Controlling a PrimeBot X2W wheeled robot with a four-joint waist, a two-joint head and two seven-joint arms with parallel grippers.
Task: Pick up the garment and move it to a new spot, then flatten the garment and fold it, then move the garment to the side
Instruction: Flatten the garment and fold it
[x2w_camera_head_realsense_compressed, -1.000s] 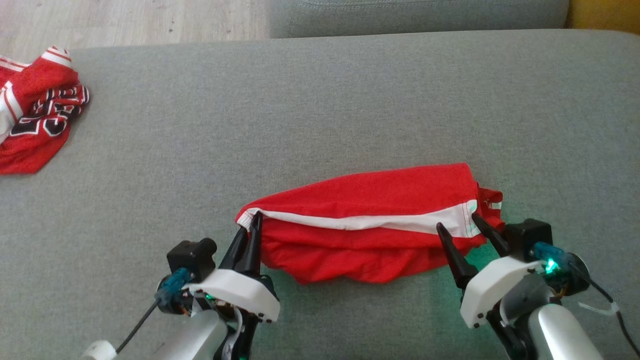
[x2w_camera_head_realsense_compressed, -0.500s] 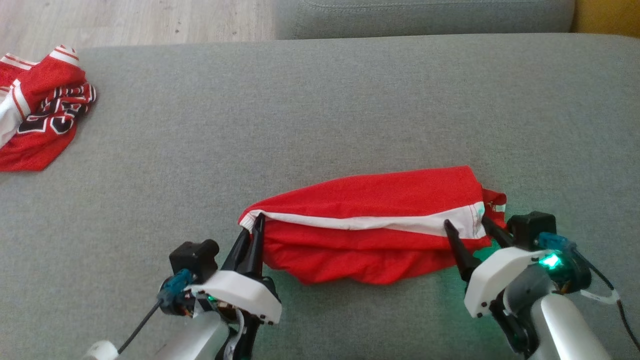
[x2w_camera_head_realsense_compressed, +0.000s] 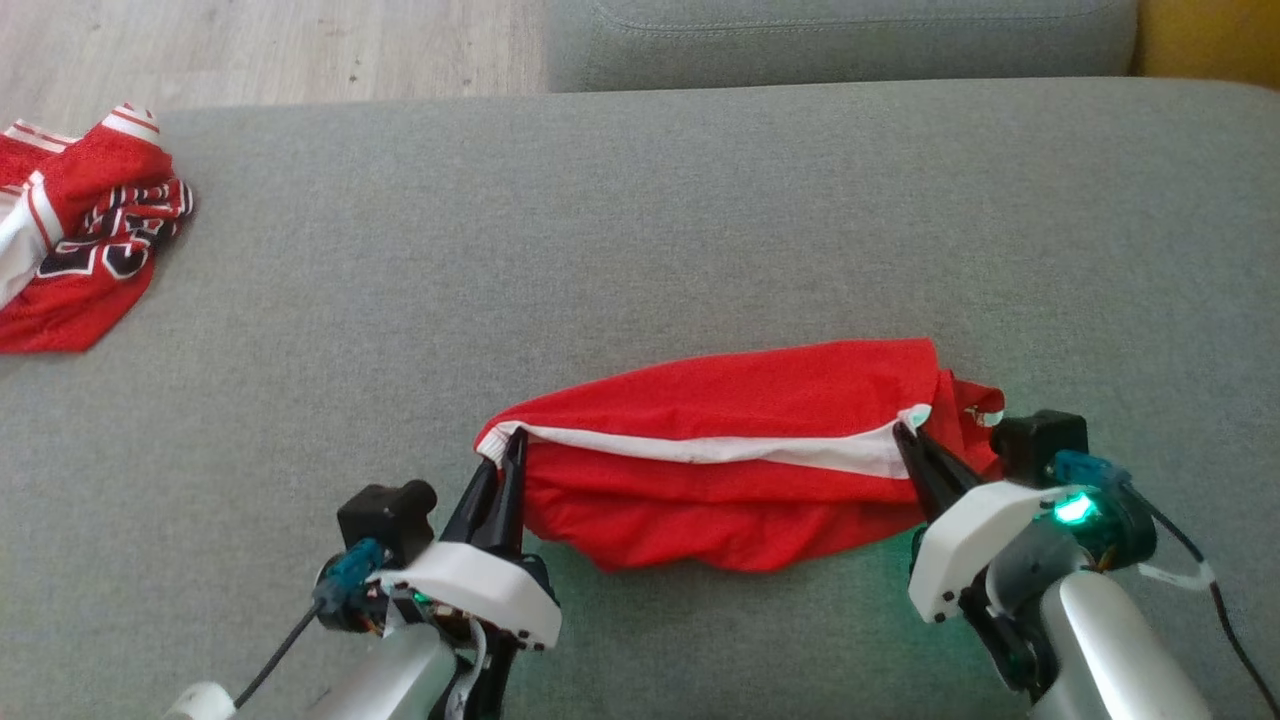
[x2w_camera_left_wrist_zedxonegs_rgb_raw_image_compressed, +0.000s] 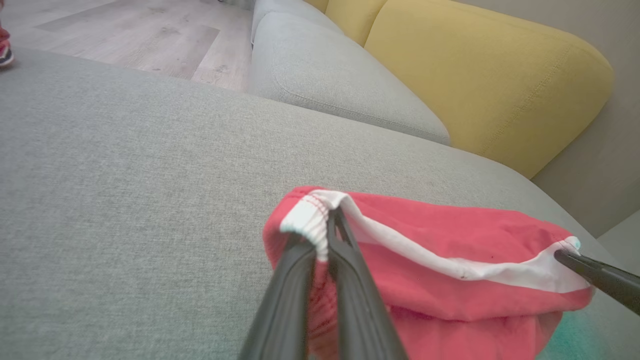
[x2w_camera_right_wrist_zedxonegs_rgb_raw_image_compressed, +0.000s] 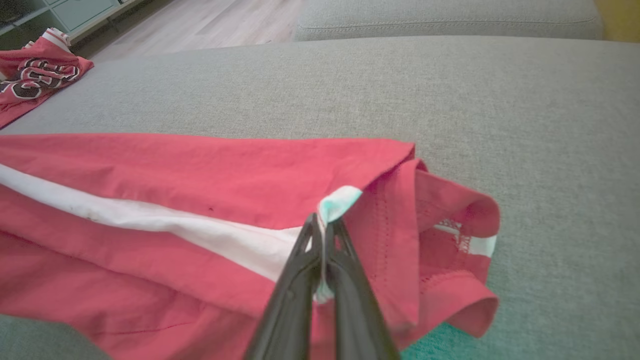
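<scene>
You have the red garment (x2w_camera_head_realsense_compressed: 720, 400) lying crumpled on the near middle of the grey sofa seat (x2w_camera_head_realsense_compressed: 600, 250), with its white waistband (x2w_camera_head_realsense_compressed: 700, 448) running left to right. Your left gripper (x2w_camera_head_realsense_compressed: 505, 450) is clamped on the bunched left end of that band. Your right gripper (x2w_camera_head_realsense_compressed: 912, 440) is pinched together on the right end.

Watch the right pinch. In the right wrist view the fingers seem to bite only a thin corner of the band, so a quick or uneven lift could pull it free and leave the garment swinging from the left side alone. I can't tell whether each gripper caught one layer or both. If they differ, the cloth would likely hang twisted and be hard to flatten. Pulling the two ends too far apart could also strip the band out of either grip.

A second ago your right gripper's fingers stood apart, straddling that right end; now they have closed on it. The left was already clamped and hasn't changed. The other red jersey (x2w_camera_head_realsense_compressed: 80, 250) lies at the far left as before.
</scene>
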